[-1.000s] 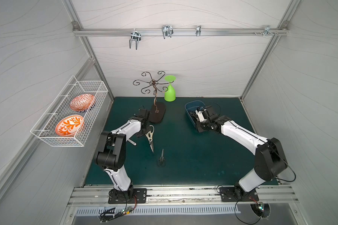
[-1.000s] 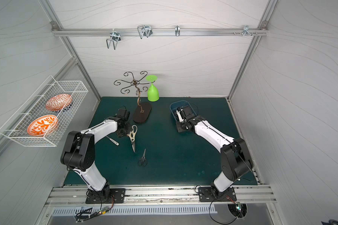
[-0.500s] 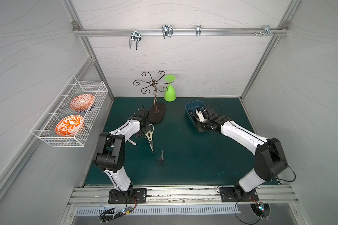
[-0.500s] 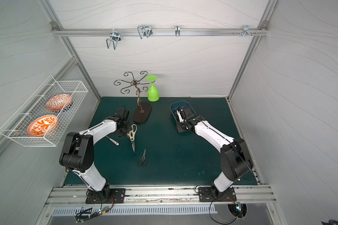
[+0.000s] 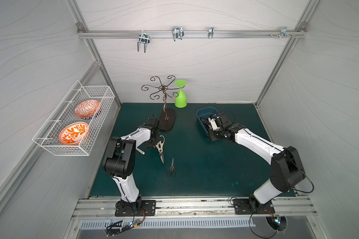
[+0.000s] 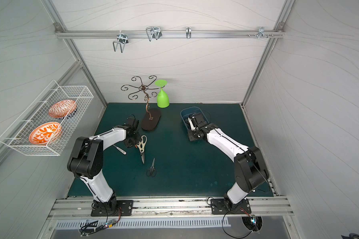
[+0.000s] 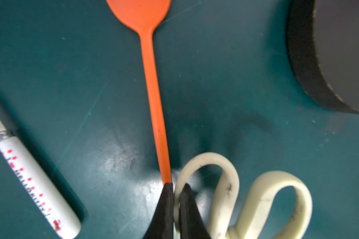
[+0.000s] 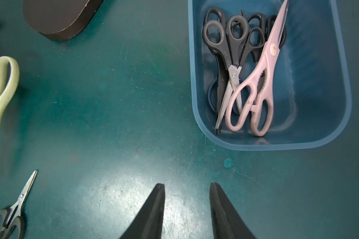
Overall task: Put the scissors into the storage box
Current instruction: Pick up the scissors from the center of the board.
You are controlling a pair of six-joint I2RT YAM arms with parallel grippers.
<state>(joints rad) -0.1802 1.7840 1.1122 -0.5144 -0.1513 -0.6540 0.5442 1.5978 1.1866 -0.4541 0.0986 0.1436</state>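
Observation:
My left gripper (image 7: 175,186) is shut on one loop of the cream-white-handled scissors (image 7: 247,198), pinching its rim between the two fingers. In both top views these shears (image 5: 160,145) (image 6: 141,144) point their blade toward the front. A small black-handled pair (image 5: 171,169) (image 8: 8,215) lies alone on the mat. The blue storage box (image 8: 278,144) (image 5: 201,115) holds several black-handled pairs and pink shears (image 8: 263,82). My right gripper (image 8: 187,186) is open and empty over the mat beside the box's near end.
An orange spoon (image 7: 151,82) lies under my left fingers, with a white-handled utensil (image 7: 35,186) beside it. The hook stand's dark oval base (image 5: 167,120) is just behind the left wrist. A green glass (image 5: 180,97) stands at the back. A wire basket (image 5: 75,118) hangs on the left wall.

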